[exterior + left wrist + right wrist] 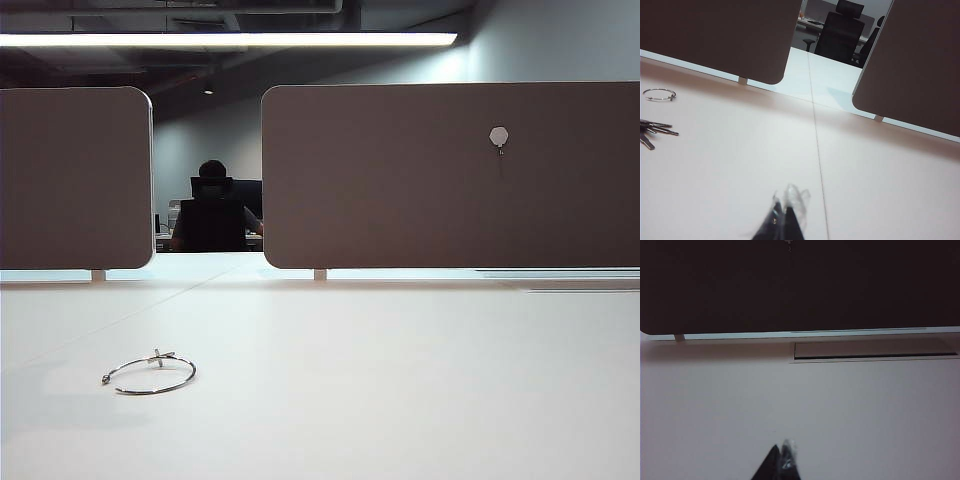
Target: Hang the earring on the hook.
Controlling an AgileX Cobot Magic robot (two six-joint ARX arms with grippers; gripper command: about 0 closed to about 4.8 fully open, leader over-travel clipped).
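Both claws are clenched and hold nothing. Seen from its own wrist camera, the left gripper [785,217] shows only as dark fingertips pressed together, wrapped in something clear and shiny, above bare table [740,165]. The right gripper [781,462] looks the same, tips together over an empty stretch of the surface. Neither arm appears in the exterior view.

The earring [150,374] lies flat on the table toward the near left part of the surface, a thin silver hoop with a small ball at one end and a short cross-piece on its far side. From the left wrist camera the earring [660,94] sits well away from the left gripper, close to the back edge by the left divider [715,35], with a bunch of keys [655,131] lying near it.

The hook [499,139] is a small white six-sided pad stuck high on the right divider [400,180], which stands along the back edge; a short metal hook hangs below the pad. It sits well apart from the hoop.

By my reading, nothing has begun: the pick-up is the step in hand. The next move calls for the left gripper to open, reach the hoop and pinch the thin wire off a flat surface, which looks fiddly.

No brand, label or writing can be read anywhere.
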